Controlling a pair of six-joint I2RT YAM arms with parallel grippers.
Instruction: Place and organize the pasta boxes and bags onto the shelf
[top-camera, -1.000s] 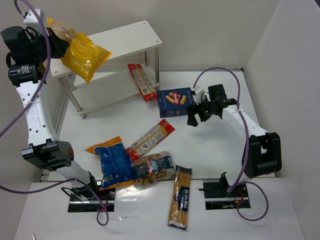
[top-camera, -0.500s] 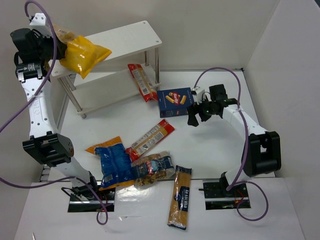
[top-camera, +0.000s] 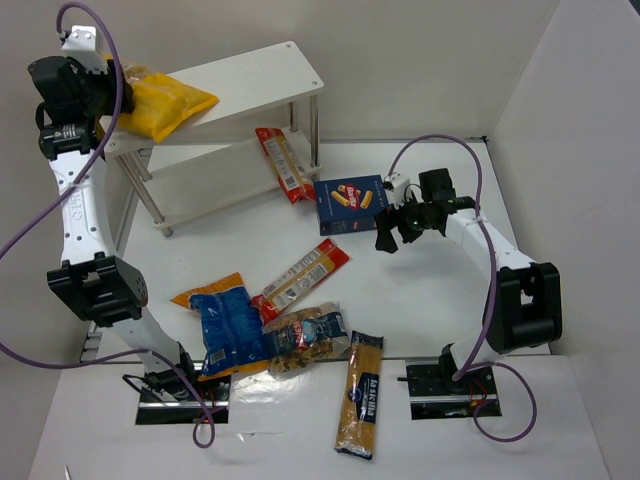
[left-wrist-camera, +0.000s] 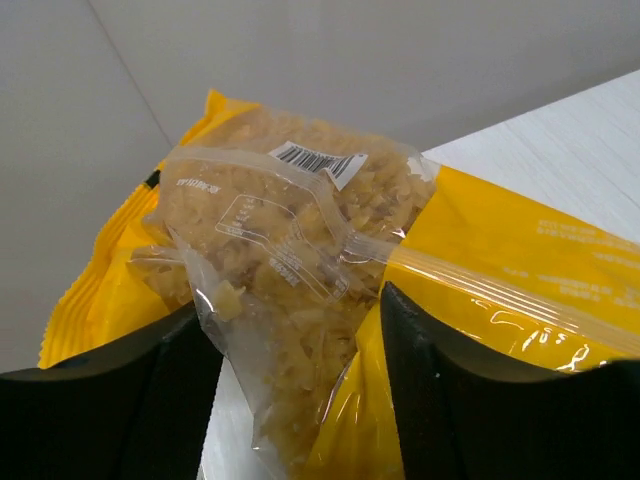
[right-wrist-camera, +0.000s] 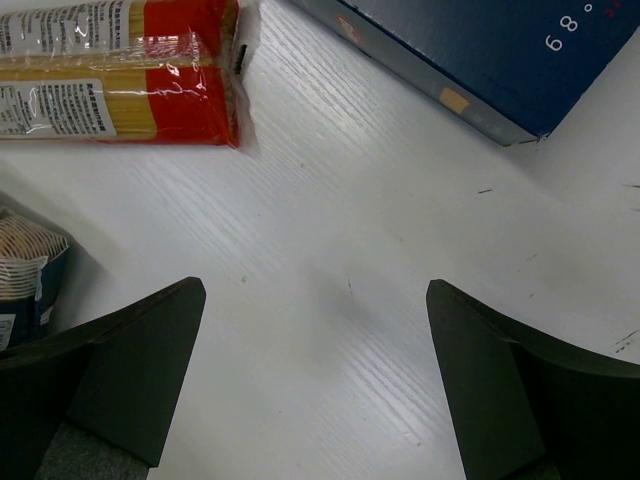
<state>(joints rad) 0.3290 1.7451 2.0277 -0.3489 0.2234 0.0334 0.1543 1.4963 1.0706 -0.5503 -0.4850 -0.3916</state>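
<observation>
The yellow bag (top-camera: 168, 102) lies flat on the left end of the top board of the shelf (top-camera: 255, 72). My left gripper (top-camera: 112, 96) is at that end, its jaws apart around the bag's clear end (left-wrist-camera: 280, 220), with a sliver of board showing beside one finger (left-wrist-camera: 120, 400). In the left wrist view the left gripper (left-wrist-camera: 295, 330) is open. My right gripper (top-camera: 390, 236) hovers open over bare table just right of the dark blue box (top-camera: 348, 203). The right wrist view shows that gripper (right-wrist-camera: 315, 290) empty, with the box (right-wrist-camera: 480, 50) ahead.
A red packet (top-camera: 283, 163) leans by the shelf's lower tier. Another red packet (top-camera: 300, 275), a blue-orange bag (top-camera: 225, 325), a clear bag (top-camera: 305, 338) and a blue-labelled long packet (top-camera: 362, 393) lie at the front. White walls close in the left and right sides.
The left arm swung the yellow bag from hanging off the shelf's left end down flat onto the top board, and its jaws opened. The right arm has barely moved.
</observation>
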